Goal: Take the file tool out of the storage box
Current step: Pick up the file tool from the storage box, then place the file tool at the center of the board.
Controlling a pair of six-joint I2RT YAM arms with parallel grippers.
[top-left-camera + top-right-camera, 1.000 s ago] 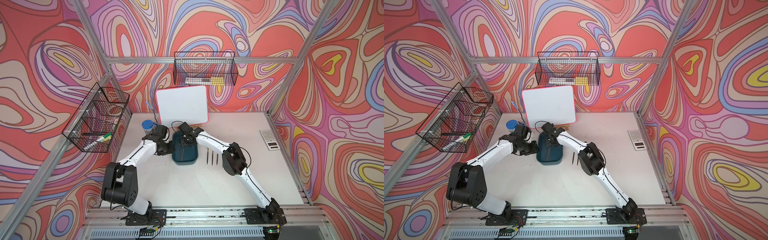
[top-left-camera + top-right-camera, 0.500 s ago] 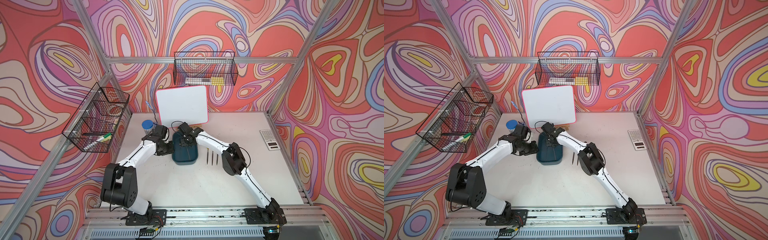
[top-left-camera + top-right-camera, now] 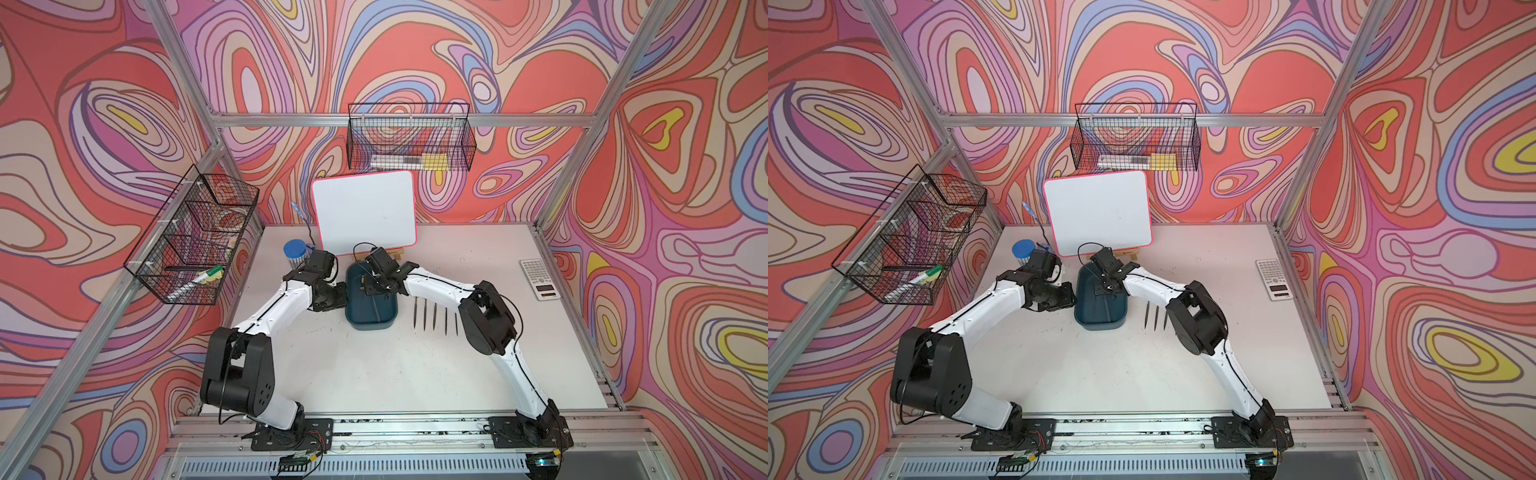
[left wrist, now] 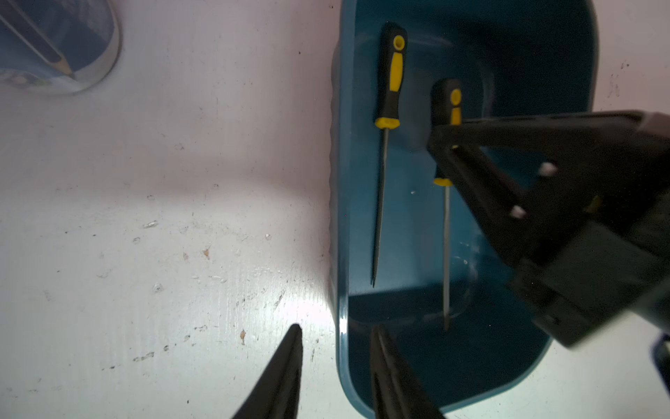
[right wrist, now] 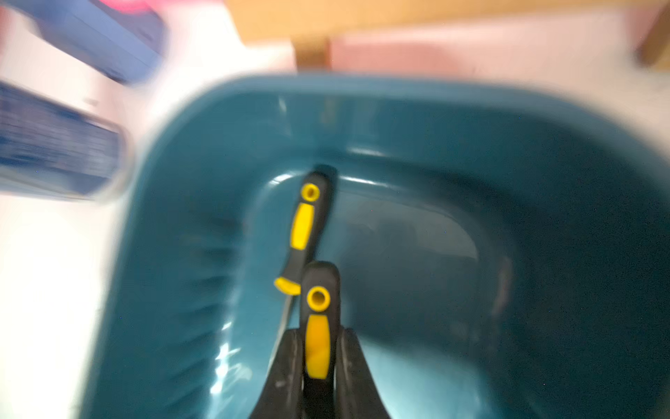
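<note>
Closing over the past second, the right tool (image 5: 318, 335) is now pinching the black-and-yellow handle of a file (image 5: 319, 283), its jaws narrowed tight on either side of the grip. The left arm is keeping the place it held a second ago, while the right arm's elbow has swung out toward 3 o'clock.

The held file is lying inside the storage box (image 3: 371, 325), with its handle toward the box's 12 o'clock end and its thin blade running toward 6 o'clock. A second file (image 4: 389, 90) of the same make is resting on the box floor at its 9 o'clock side, parallel and just apart. The teal box is sitting on the white table (image 3: 374, 374), just past centre toward 12 o'clock, between the two arms.

At the box's 9 o'clock rim the left tool (image 4: 336, 328) is hovering with its jaws partly apart and holding nothing. One finger is over the table and the other over the box interior, with a gap showing on each side of the rim.

Dark, slim spikes (image 3: 435, 318) are lying in a row on the table at the box's 3 o'clock. A blue-lidded cup (image 3: 295, 250) is standing at its 10 o'clock, a pencil (image 4: 54, 58) showing inside it. On the walls, the side basket (image 3: 183, 249) at 9 o'clock is holding a green-capped marker (image 3: 208, 275), and the back basket (image 3: 409, 129) at 12 o'clock is holding a yellow block and white items.
</note>
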